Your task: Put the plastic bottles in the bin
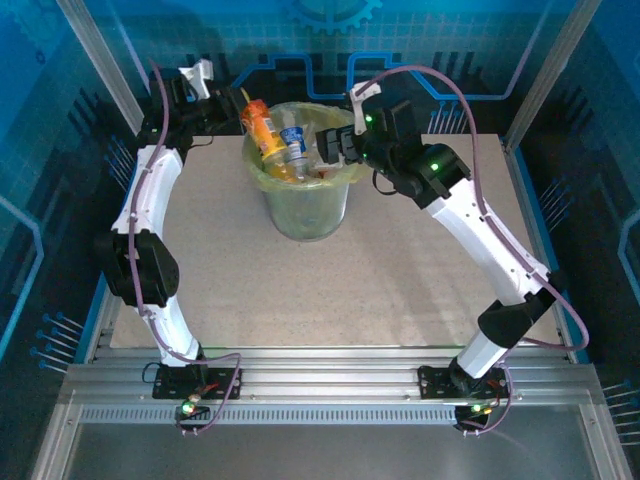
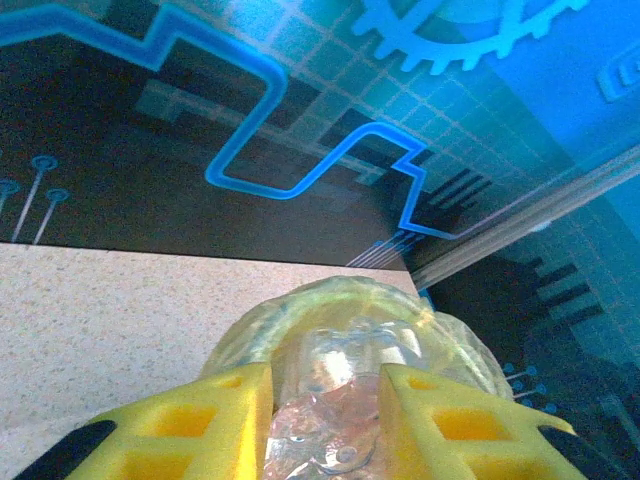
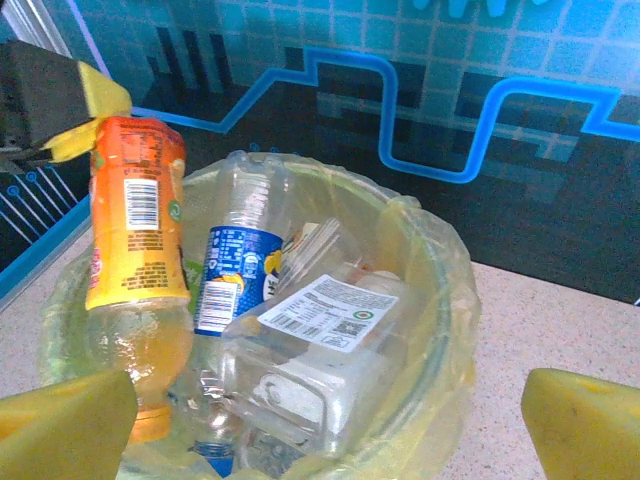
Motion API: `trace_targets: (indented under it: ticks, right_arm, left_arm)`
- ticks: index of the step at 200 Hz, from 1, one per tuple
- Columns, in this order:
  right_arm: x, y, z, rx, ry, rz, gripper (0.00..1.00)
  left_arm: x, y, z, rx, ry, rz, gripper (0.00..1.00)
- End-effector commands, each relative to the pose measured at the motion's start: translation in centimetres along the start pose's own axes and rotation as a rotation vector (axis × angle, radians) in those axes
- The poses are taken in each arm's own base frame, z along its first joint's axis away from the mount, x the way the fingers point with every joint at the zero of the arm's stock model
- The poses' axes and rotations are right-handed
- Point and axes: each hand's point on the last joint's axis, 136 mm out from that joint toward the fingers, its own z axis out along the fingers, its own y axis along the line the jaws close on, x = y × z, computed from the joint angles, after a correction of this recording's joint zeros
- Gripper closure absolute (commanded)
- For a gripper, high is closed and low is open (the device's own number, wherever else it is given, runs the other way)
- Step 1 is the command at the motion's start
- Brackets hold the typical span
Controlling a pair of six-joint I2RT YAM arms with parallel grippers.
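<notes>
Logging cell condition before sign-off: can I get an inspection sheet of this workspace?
Surface: speckled beige table, bin at its far middle.
Job's things: bin lined, holding several bottles; orange bottle cap-down inside its rim.
Clutter: nothing seen.
Grippers: left gripper shut on the orange bottle's base; right gripper open over the bin.
Cables: purple cable looping along each arm.
Surroundings: blue circuit-pattern walls, aluminium frame.
</notes>
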Motion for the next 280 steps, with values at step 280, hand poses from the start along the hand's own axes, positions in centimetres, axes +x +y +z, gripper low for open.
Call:
trace_targets:
  ticks: [280]
  right_arm:
    - [2.5,-2.7,-1.6,0.03,-0.011,0.124,0.0]
  left_arm:
    - [5.9,0.1,2.6,-0.049,0.203,0.362,0.67]
